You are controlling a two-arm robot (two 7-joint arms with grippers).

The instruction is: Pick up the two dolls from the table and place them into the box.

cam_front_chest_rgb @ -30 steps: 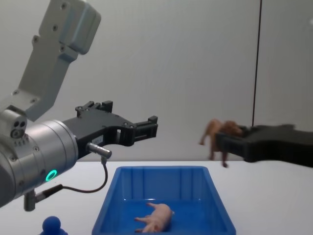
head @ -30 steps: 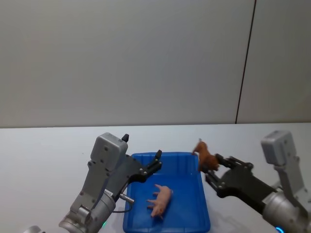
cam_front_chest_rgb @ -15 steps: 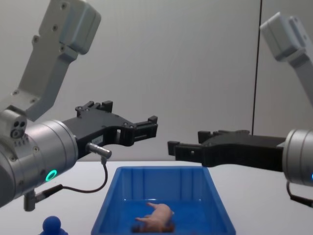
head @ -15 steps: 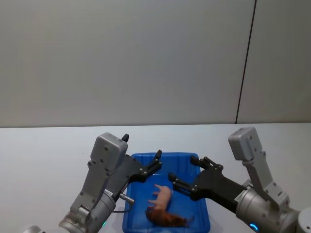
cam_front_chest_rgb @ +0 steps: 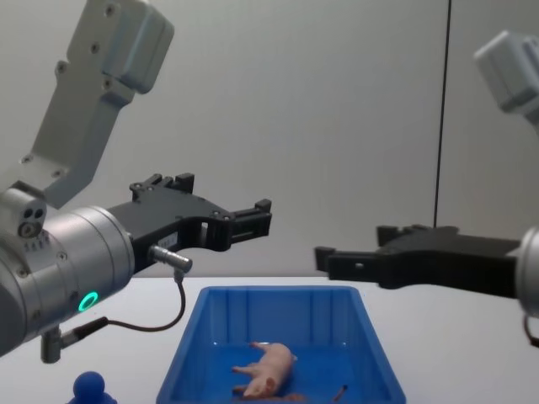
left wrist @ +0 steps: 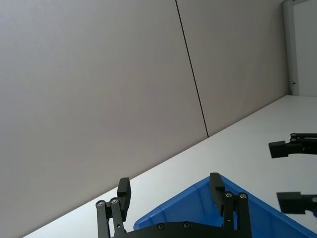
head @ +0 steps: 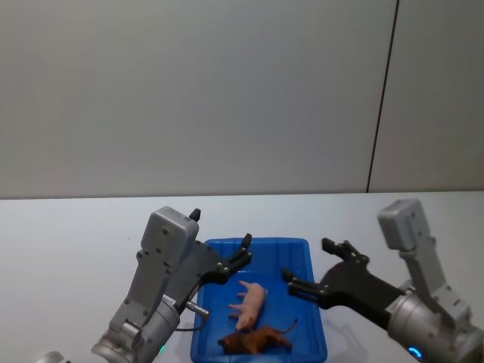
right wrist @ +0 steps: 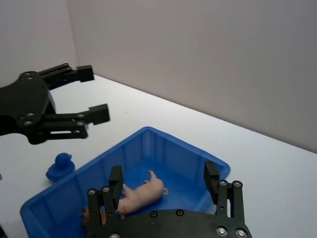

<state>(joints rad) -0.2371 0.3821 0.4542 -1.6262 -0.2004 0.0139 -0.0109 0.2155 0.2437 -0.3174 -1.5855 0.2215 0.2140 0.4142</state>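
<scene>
From my seat I see one pale, matte table [head: 68, 227], its top plain and even in tone, reaching back to where it meets the grey wall [head: 189, 91]. Two things rest directly on it. The box [head: 265, 243] sits flat in the middle before the robot, bright blue, long sides running away from the body, walls sloping out to a flat rim. On the robot's left of it, at the near end, stands a small blue figure [cam_front_chest_rgb: 91, 389] – duck-like, a round head on a rounder body. It is upright, close beside the box's left wall but not touching – a strip of table shows between them.
</scene>
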